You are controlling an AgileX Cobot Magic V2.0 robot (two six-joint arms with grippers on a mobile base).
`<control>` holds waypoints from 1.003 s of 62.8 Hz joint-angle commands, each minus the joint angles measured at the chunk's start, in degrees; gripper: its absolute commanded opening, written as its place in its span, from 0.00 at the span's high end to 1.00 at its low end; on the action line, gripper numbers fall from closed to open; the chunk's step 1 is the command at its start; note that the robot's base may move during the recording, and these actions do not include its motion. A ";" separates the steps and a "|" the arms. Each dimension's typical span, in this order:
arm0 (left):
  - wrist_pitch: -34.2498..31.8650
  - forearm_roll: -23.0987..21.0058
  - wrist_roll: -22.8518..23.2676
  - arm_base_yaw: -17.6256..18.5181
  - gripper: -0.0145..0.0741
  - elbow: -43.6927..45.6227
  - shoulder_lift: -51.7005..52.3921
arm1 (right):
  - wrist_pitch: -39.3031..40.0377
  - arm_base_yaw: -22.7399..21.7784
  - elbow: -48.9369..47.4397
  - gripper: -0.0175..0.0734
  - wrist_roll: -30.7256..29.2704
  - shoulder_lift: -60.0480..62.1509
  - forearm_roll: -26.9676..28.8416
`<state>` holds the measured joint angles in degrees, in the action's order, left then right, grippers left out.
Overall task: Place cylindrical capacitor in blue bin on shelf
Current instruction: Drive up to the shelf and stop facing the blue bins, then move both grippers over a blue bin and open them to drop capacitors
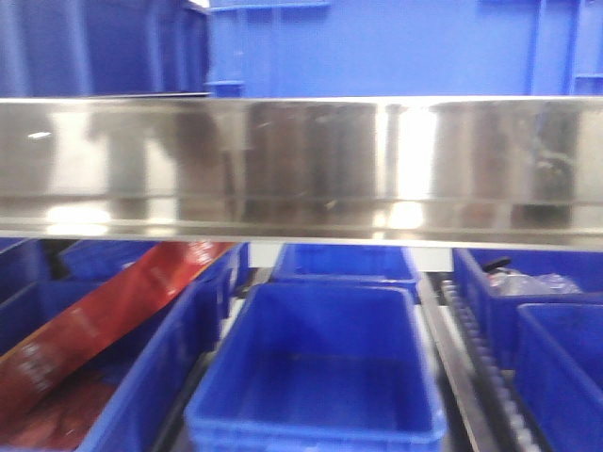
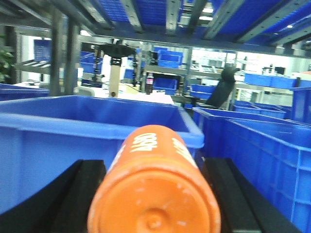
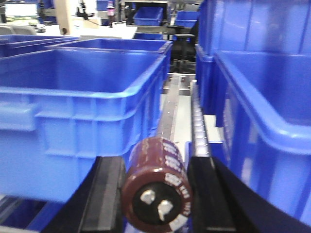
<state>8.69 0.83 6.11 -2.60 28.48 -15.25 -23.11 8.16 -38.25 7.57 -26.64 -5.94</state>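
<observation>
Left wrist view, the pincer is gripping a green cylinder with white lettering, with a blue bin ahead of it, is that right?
Not quite. The left wrist view shows the cylinder in the left pincer is orange, not green. The white lettering and the blue bin ahead of it are as you said.

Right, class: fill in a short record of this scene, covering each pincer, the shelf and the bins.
left pincer: shut on orange cylinder, white lettering
right pincer: shut on brown capacitor, two terminals facing camera
shelf: shiny steel front rail, roller track between lanes
middle blue bin: empty
bin at picture left: red packaging inside
</observation>
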 commanded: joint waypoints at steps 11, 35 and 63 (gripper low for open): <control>-1.15 -0.22 -0.06 -0.13 0.96 0.11 0.25 | 1.73 0.05 -0.12 0.99 -0.17 0.40 -0.39; -1.15 -0.22 -0.06 -0.13 0.96 0.11 0.25 | 1.73 0.05 -0.12 0.99 -0.17 0.40 -0.39; -1.47 -0.22 -0.06 -0.13 0.96 0.11 0.27 | 2.17 0.05 -0.12 0.99 -0.17 0.40 -0.39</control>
<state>8.69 0.83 6.11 -2.60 28.48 -15.25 -23.11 8.16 -38.25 7.57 -26.64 -5.94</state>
